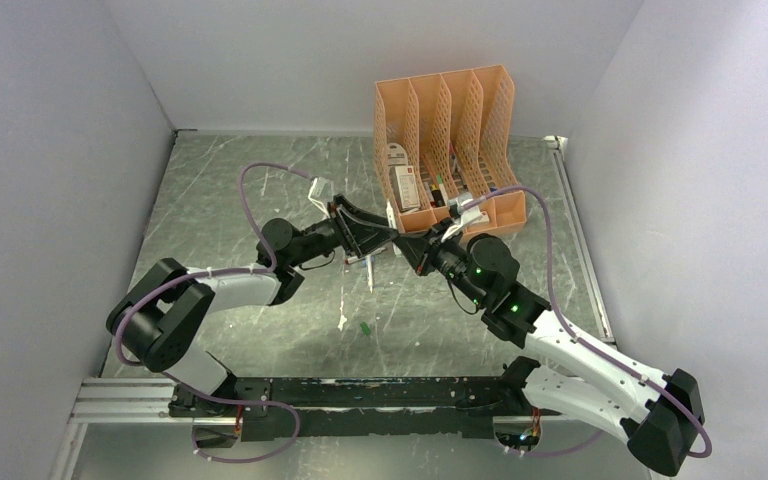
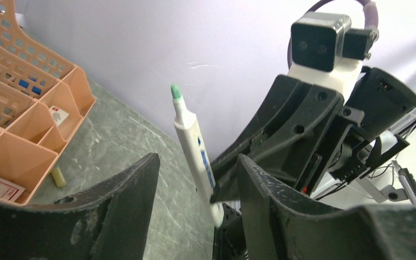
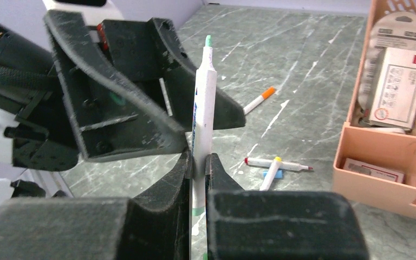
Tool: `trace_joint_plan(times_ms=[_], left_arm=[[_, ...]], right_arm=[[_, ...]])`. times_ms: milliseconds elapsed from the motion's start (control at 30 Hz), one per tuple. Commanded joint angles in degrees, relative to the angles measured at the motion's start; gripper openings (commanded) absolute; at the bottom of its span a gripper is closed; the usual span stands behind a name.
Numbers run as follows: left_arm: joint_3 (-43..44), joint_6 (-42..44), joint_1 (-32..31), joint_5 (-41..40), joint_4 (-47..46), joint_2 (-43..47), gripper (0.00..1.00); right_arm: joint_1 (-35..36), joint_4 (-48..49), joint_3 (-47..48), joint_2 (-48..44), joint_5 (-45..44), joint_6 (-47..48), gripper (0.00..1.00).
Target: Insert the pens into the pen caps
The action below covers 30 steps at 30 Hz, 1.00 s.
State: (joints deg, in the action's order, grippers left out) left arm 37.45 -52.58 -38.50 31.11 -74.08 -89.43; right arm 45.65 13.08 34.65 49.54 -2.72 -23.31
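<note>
Between the fingers of the right pincer: one green-tipped pen, pinched near its lower end, standing upright. Just beyond it: left pincer, spread (one finger either side of the pen, neither touching). Left of the right pincer, on the tabletop: orange-tipped pen, red-tipped pen, yellow-tipped pen.

Bright, even light; close foregrounds perhaps slightly blurred.
</note>
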Motion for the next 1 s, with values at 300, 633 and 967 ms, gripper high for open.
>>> trace_joint_plan(times_ms=[300,633,967], left_arm=[[2.54,-3.98,-0.87,0.37,-9.93,-2.23,0.07],[5.31,-3.04,-0.87,2.32,-7.12,-0.53,0.07],[5.60,-7.00,-0.87,3.76,-11.30,-2.51,0.34]], right_arm=[[0.20,1.59,-0.21,0.26,2.81,1.68,0.21],[0.17,1.94,-0.64,1.63,4.54,2.08,0.27],[0.17,4.59,-1.28,0.18,4.82,1.20,0.00]])
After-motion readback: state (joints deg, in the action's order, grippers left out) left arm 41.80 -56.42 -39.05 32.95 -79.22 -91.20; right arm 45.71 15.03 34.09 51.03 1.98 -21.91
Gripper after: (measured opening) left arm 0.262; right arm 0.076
